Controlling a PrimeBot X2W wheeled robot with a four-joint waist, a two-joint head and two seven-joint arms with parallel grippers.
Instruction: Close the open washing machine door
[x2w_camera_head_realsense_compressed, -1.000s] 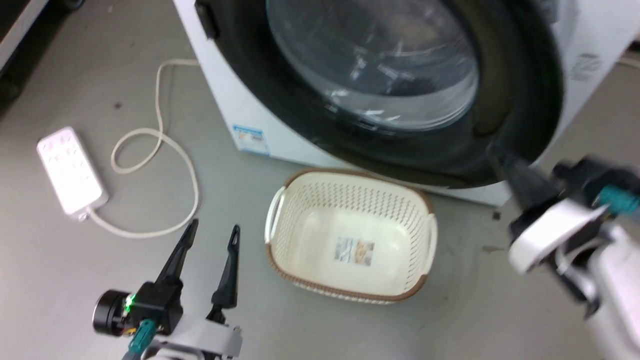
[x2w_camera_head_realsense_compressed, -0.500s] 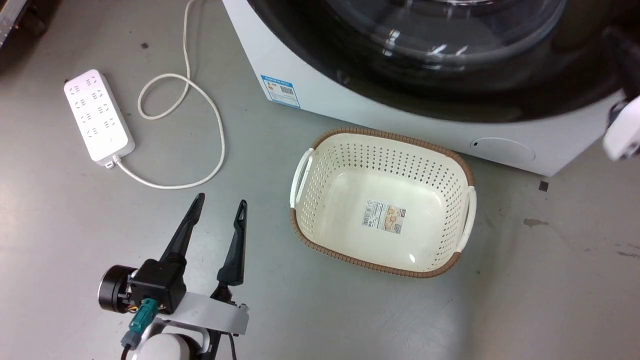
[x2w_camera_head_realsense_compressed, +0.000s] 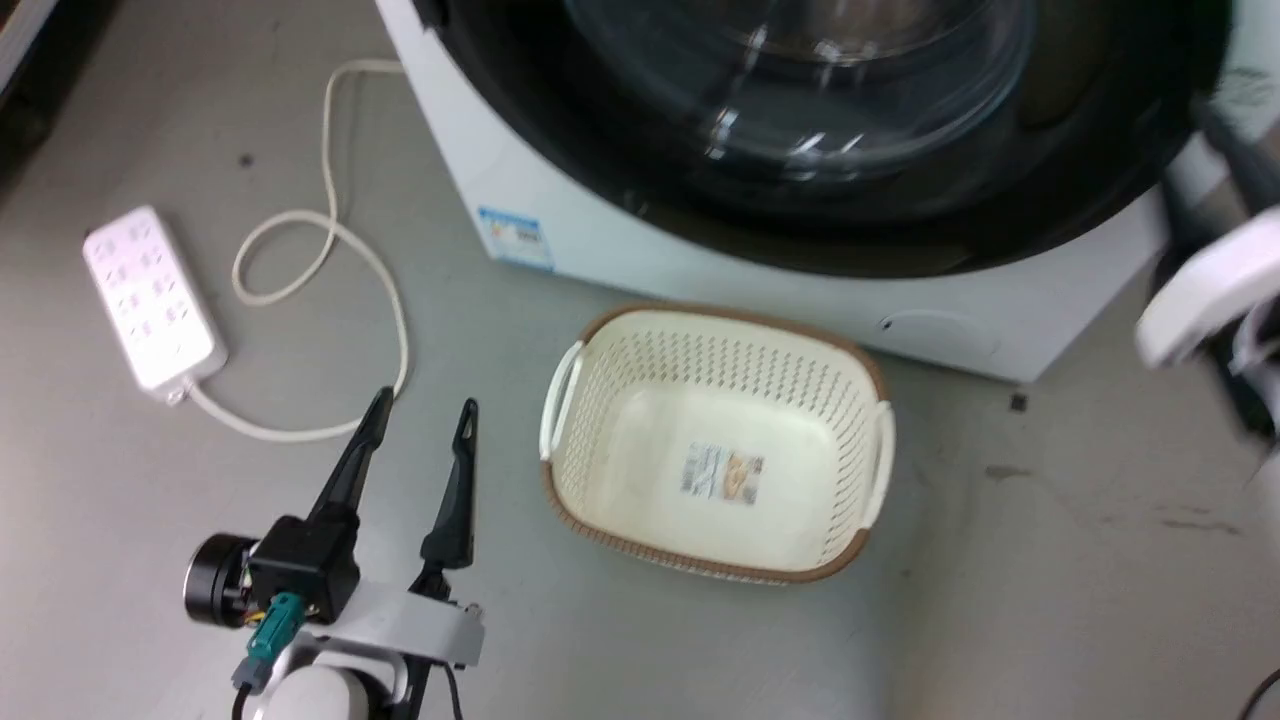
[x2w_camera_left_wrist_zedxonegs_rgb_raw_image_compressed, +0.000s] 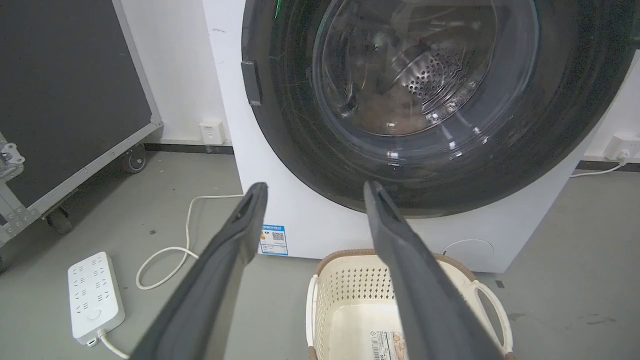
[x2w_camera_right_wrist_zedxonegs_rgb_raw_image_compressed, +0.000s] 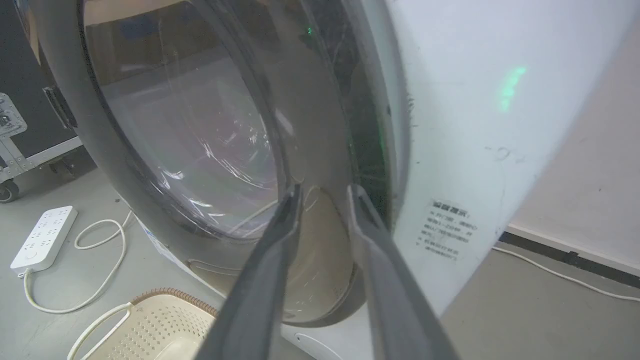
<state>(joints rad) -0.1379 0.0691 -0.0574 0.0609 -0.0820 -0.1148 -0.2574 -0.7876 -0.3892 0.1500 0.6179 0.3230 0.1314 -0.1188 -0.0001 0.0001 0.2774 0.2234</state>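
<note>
Fingers of the right gripper (x2w_camera_right_wrist_zedxonegs_rgb_raw_image_compressed: 325, 190) stood narrowly parted and empty. Those of the left gripper (x2w_camera_left_wrist_zedxonegs_rgb_raw_image_compressed: 315, 186) were wide and empty, near left. The washing machine (x2w_camera_left_wrist_zedxonegs_rgb_raw_image_compressed: 320, 235) stood near. The washing machine door (x2w_camera_left_wrist_zedxonegs_rgb_raw_image_compressed: 300, 140) lay against its front, the right fingertips at its right rim. A fingertip might catch in the dark seam there, or an unlatched door might spring back. I could not tell whether it had latched, and its top was cut off. The laundry basket (x2w_camera_head_realsense_compressed: 700, 365) sat near.

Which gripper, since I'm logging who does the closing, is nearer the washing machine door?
Right. The right gripper is up at the rim of the washing machine door; the left gripper hovers low over the floor beside the cream basket, well short of it.
</note>
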